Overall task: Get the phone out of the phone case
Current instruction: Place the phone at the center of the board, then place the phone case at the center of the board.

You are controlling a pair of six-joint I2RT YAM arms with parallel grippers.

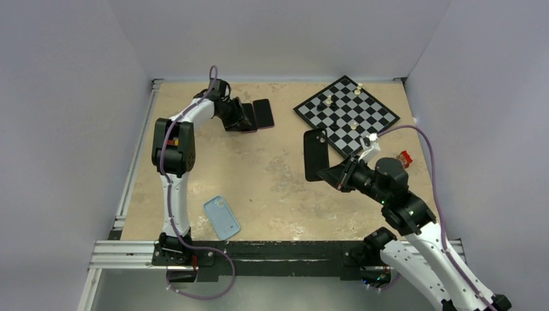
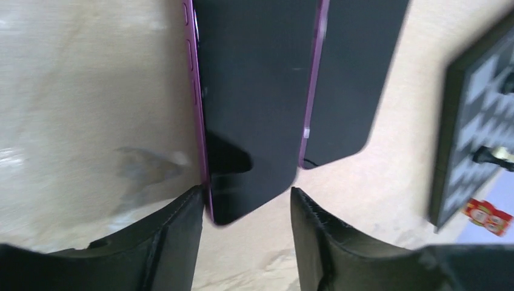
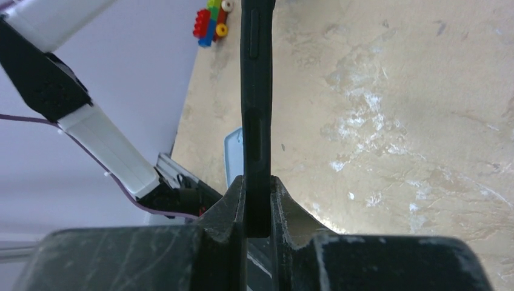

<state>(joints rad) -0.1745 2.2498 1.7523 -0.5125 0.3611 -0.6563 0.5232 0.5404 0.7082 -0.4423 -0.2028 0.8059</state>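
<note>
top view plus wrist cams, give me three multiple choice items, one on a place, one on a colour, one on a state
1. Where is the light blue case? A on the chessboard; B flat on the table, near left; C in a gripper.
2. What colour rims the phone between the left gripper's fingers? A purple; B green; C white.
3. How is the right gripper? A open, empty; B shut on the black case; C out of view.
Answers: 1 B, it lies on bare tabletop; 2 A, purple edges show in the left wrist view; 3 B, both fingers press the case's faces.
</note>
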